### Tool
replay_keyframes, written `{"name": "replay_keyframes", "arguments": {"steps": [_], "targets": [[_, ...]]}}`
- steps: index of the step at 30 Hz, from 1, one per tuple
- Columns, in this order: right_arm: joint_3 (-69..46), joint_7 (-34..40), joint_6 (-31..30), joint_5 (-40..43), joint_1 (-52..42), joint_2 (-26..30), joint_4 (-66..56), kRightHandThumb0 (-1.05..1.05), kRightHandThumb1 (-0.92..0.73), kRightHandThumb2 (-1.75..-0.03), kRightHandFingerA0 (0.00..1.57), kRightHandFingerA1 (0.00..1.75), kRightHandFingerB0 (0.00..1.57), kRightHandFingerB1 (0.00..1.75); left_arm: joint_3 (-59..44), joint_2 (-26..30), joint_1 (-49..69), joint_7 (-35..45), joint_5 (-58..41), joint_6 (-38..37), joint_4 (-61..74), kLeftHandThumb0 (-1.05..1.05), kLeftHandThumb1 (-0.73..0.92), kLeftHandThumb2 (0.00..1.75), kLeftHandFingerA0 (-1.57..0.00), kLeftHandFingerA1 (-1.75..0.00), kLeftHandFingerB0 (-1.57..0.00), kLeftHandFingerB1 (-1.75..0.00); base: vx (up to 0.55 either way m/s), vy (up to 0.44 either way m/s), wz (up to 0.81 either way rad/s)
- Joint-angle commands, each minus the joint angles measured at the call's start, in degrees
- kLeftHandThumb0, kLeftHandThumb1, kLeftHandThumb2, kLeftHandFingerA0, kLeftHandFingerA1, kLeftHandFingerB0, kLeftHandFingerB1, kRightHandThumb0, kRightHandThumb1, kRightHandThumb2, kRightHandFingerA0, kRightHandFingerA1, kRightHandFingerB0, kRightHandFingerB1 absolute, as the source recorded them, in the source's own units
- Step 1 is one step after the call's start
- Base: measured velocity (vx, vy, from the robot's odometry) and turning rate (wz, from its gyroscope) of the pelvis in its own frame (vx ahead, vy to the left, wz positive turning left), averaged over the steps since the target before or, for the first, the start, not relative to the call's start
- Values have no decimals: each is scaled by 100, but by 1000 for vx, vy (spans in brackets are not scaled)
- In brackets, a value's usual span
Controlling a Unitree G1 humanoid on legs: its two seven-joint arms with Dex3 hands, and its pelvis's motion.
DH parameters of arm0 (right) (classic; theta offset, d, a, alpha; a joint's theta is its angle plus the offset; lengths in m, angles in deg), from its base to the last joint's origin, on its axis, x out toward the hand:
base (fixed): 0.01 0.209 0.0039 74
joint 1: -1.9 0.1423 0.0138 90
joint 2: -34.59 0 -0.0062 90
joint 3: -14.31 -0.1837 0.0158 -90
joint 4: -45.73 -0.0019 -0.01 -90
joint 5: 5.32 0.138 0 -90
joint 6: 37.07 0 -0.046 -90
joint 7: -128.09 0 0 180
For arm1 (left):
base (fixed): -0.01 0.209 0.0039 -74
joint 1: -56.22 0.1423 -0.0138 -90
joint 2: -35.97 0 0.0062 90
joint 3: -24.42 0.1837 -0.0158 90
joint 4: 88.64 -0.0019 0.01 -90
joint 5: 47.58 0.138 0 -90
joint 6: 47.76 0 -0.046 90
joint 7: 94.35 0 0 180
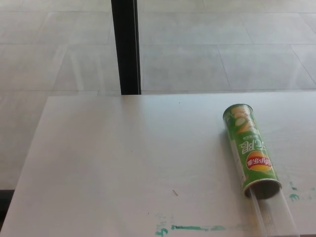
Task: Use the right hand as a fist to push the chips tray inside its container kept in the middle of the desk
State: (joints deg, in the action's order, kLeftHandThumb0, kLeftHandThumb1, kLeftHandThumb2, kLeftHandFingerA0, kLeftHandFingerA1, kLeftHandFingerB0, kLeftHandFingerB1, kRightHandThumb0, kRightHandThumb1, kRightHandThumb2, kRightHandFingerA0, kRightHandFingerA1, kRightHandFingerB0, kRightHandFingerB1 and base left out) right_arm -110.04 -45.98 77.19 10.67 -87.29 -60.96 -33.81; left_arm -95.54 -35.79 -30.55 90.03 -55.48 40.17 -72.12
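The green can (251,150) lies on its side on the white bench (123,163), toward the right edge, closed end away from the robot and open mouth toward the near edge. A clear tray (273,215) sticks out of the mouth and runs off the bottom of the view. No push appears to have been started. The tray would best be met squarely on its near end by a closed right fist and driven along the can's axis, so the can is not rolled or skewed. Neither hand is in view, so no pose or finger state can be told.
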Motion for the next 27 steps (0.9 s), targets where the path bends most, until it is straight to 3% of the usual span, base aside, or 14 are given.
{"name": "replay_keyframes", "arguments": {"steps": [1, 2, 6, 8, 9, 10, 15, 16, 17, 20, 21, 24, 27], "targets": [[1529, -1531, -140, -210, -1691, 239, -2381, -86, -88, -67, 78, 109, 43, 69, -74, 179, 15, -2, -169, 80, -58, -70, 92, 70, -57, -66, -47, -52, 0, 0, 0], [1642, -1669, -8, -499, -1871, 414, -2370, -86, -86, -66, 78, 97, 60, 65, -42, 181, 64, 28, -136, 10, -39, -72, 92, 71, -56, -65, -47, -52, 0, 0, 0], [1845, -1780, 128, -1161, -2206, 871, -2553, -86, -86, -66, 78, 95, 59, 66, -108, 153, 68, 24, -207, -5, -9, -72, 92, 67, -60, -70, -48, -52, 0, 0, 0], [2003, -1834, 519, -1488, -2284, 1026, -2488, -82, -81, -64, 86, 92, 62, 65, -110, 158, 48, 30, -206, 70, -45, -70, 92, 68, -57, -68, -44, -49, 0, 0, 0], [2053, -1813, 617, -1568, -2312, 1083, -2479, -85, -60, -96, 86, 94, 62, 71, -71, 157, 42, -27, -158, 66, -56, -70, 92, 68, -59, -67, -44, -49, 0, 0, 0], [2082, -1790, 566, -1606, -2361, 1115, -2546, -84, -81, -65, 88, 96, 64, 70, -60, 156, 45, -37, -147, 60, -53, -70, 92, 68, -60, -68, -46, -51, 0, 0, 0], [2317, -1934, 437, -1904, -2749, 1512, -2987, -85, -80, -66, 94, 96, 69, 70, -97, 144, 64, -36, -202, 91, -8, -71, 92, 68, -59, -65, -47, -51, 0, 0, 0], [2355, -1998, 451, -1971, -2817, 1627, -3013, -86, -59, -96, 93, 94, 66, 73, -25, 149, 84, -45, -125, 53, 3, -72, 92, 71, -58, -65, -46, -51, 0, 0, 0], [2393, -2084, 310, -2068, -2955, 1776, -3164, -84, -79, -63, 98, 93, 71, 71, -30, 149, 93, -12, -133, 44, 2, -72, 92, 71, -56, -64, -46, -51, 0, 0, 0], [2548, -2168, 90, -2084, -2994, 1977, -3295, -84, -77, -64, 97, 92, 72, 69, -59, 178, 137, -2, -155, 23, -7, -72, 92, 71, -57, -64, -45, -50, 0, 0, 0], [2623, -2336, 229, -2119, -3128, 2168, -3304, -81, -73, -62, 103, 87, 79, 64, -53, 176, 127, -32, -149, 40, -15, -72, 92, 69, -58, -64, -50, -51, 0, 0, 0], [2708, -2288, 509, -2242, -3231, 2274, -3161, -82, -74, -63, 102, 89, 80, 66, -73, 167, 115, -60, -168, 40, -27, -71, 92, 67, -58, -64, -48, -51, 0, 0, 0], [2681, -2324, 420, -2523, -3328, 2470, -3328, -84, -75, -63, 98, 96, 75, 68, -68, 186, 120, -25, -167, 73, -43, -70, 92, 69, -57, -63, -44, -48, 0, 0, 0]]}}
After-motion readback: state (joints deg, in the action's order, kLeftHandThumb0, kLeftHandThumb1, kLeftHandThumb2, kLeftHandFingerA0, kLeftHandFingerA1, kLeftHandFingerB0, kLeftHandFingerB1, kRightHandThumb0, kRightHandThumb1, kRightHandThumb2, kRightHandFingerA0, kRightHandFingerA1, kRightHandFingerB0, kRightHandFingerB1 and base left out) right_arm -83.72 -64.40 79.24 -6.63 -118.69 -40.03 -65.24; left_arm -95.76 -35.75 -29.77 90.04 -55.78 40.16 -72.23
